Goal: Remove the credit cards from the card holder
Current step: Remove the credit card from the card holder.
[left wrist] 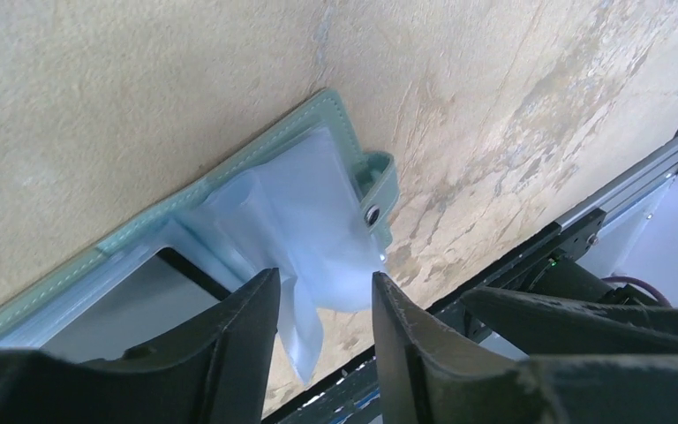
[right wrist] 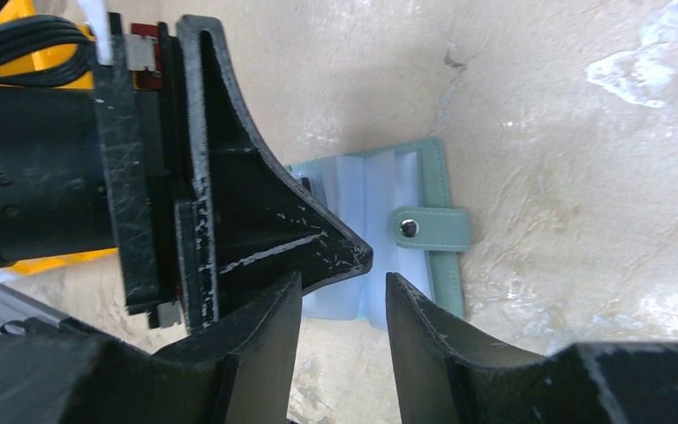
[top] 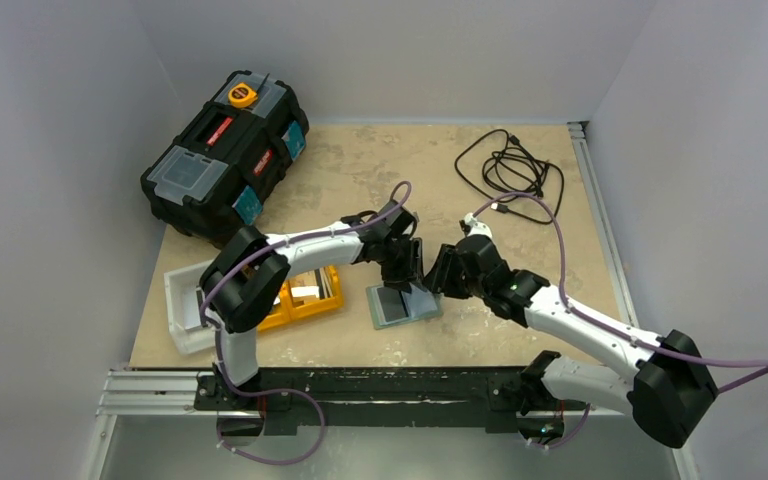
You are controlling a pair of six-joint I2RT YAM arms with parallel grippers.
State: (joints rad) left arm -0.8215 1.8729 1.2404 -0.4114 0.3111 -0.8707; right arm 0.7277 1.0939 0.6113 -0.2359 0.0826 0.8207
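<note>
Nearest us, the grooved aluminium rail [top: 160, 385] runs along the near edge of the mottled beige bench [top: 360, 170]. From it the two white-and-black arms lean in toward each other.

Just past the rail, the small grey-green folding card holder [top: 422, 302] lies opened flat on the bench, a little right of centre. Its pale blue translucent plastic sleeves [left wrist: 313, 221] face up. A dark grey credit card [top: 394, 305] sits in its left half, tucked inside a sleeve.

Both grippers meet over the card holder's far edge. The left gripper [left wrist: 324, 276] has its jaws parted. A loose sleeve flap rises into the gap between them, and we see neither finger pressing it. The right gripper [right wrist: 342, 279] likewise has its jaws apart with nothing pinched. It hangs just above the sleeves, beside the left gripper's black finger. The card holder's green strap with a metal snap stud [right wrist: 431, 228] lies unfastened at the holder's right edge.

To the left of the card holder, an orange plastic two-compartment tray [top: 332, 300] sits against a white plastic tray [top: 178, 330]. The left arm partly hides both. Something pale lies in the orange tray, too small for us to identify.

Farther back on the left stands a black plastic toolbox [top: 225, 160] with teal latches and an orange tape measure on top. At the far right lies a loose coil of black cable [top: 510, 170].
</note>
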